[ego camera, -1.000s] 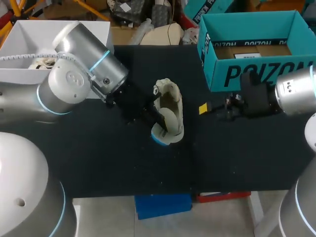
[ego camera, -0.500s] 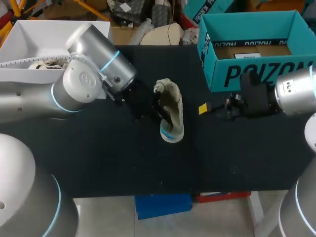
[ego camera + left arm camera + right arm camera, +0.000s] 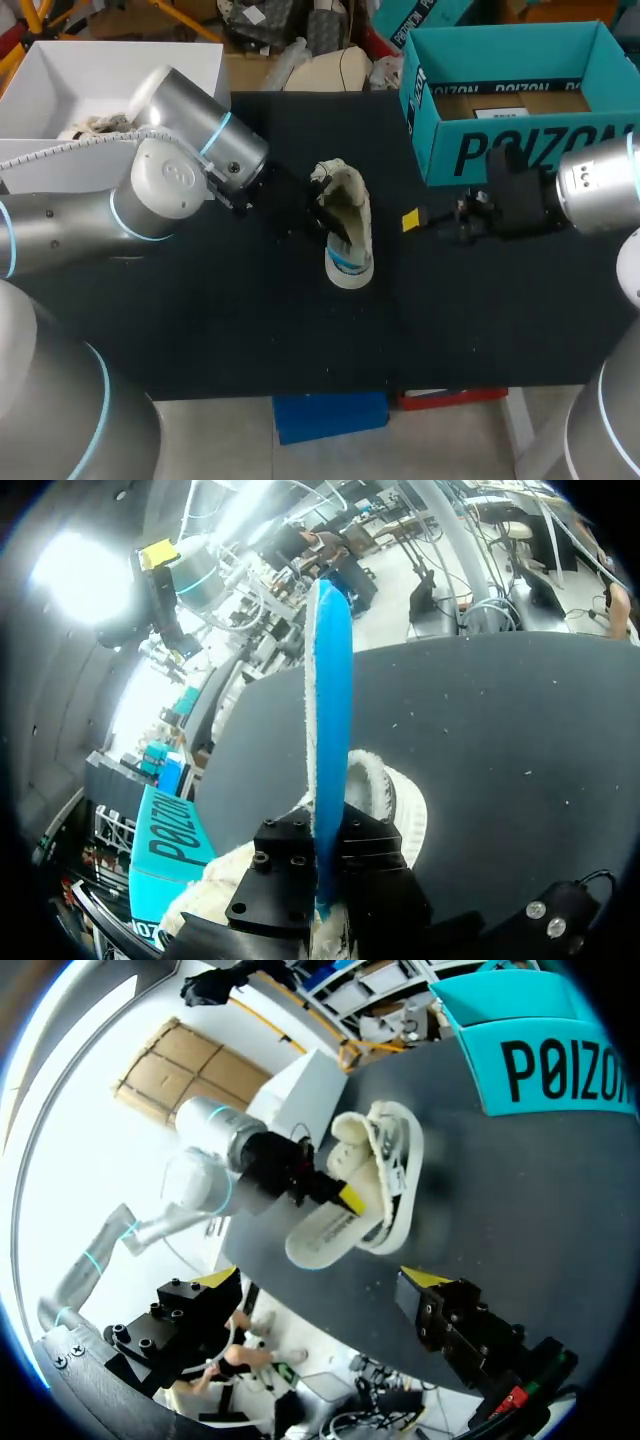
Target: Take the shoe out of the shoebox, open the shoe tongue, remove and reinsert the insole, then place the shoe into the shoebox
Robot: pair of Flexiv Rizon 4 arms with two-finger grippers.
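Observation:
A cream shoe [image 3: 350,205] lies on the black table [image 3: 200,320], left of the teal shoebox [image 3: 500,150]. My left gripper [image 3: 322,222] is shut on the shoe's insole [image 3: 347,265], which has a white top and a blue underside. In the left wrist view the insole [image 3: 328,700] stands edge-on between the jaws of the left gripper [image 3: 325,880], with the shoe [image 3: 400,805] just behind it. The right wrist view shows the insole [image 3: 322,1235] sticking out from the shoe [image 3: 385,1155] toward the table's front. My right gripper [image 3: 415,220] hangs open right of the shoe, holding nothing.
A white box [image 3: 60,75] with a pale object inside stands at the back left. The open teal shoebox [image 3: 550,1060] takes up the back right corner. Bare black tabletop stretches along the front.
My left arm has swung the insole's free end to the right, bringing it in line with the shoe. The right arm has not moved.

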